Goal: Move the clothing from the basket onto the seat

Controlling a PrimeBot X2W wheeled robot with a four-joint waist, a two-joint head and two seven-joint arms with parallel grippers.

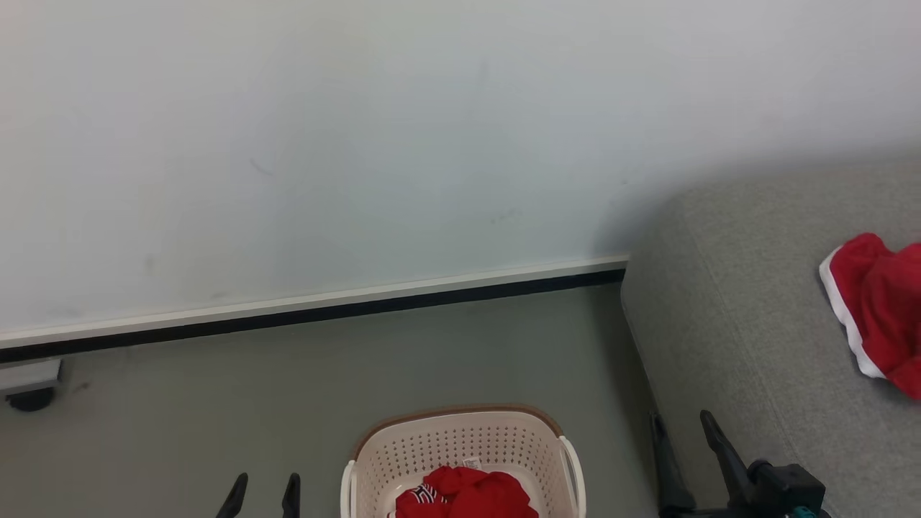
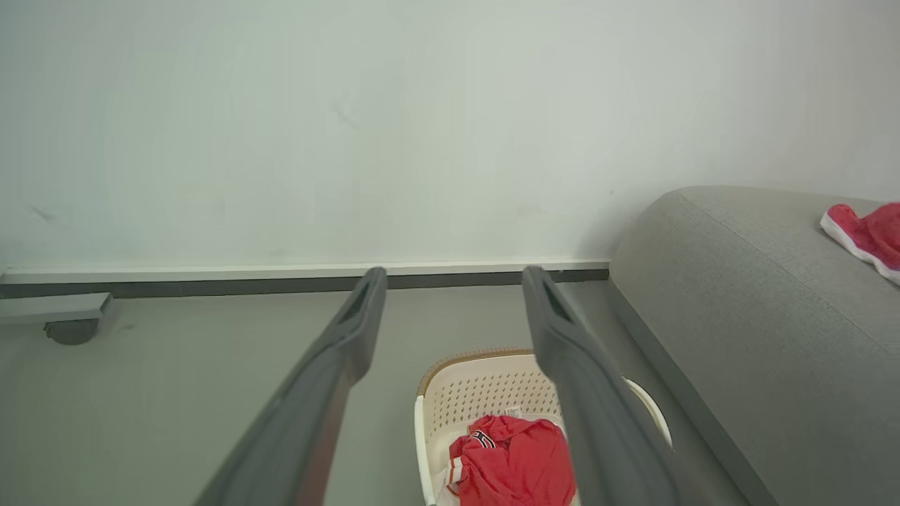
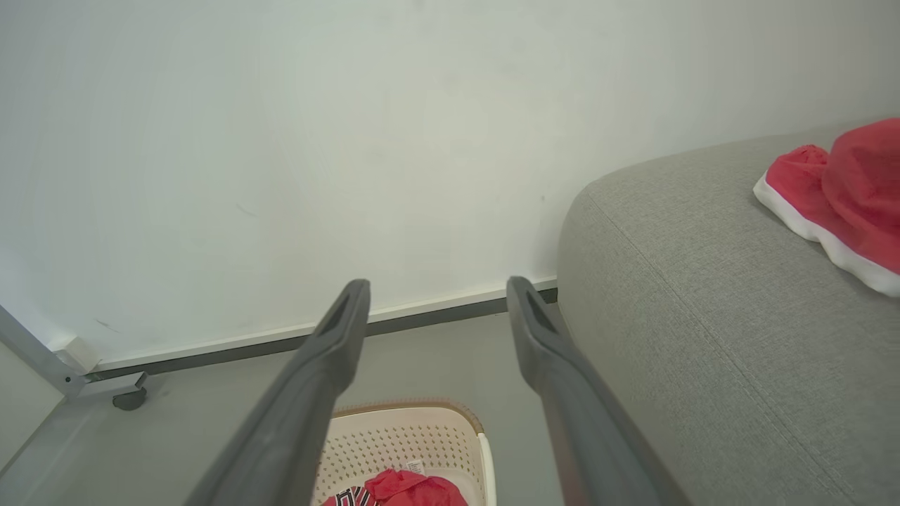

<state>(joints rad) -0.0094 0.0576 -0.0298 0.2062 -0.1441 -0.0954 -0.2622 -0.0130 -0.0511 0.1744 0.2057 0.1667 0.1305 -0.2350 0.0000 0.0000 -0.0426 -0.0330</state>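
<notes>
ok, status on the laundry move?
Both open, empty: left end effector, right end effector. On seat, one garment; in basket, other garment. Nothing seen blocking the way.

The basket (image 1: 460, 442) is open-topped, free to enter from above (one red garment (image 1: 475, 496) lies inside), bare floor (image 1: 216, 403) around it. The sofa (image 1: 748, 338) rises close on its right, its top bare beside the second garment (image 1: 881, 309).
</notes>
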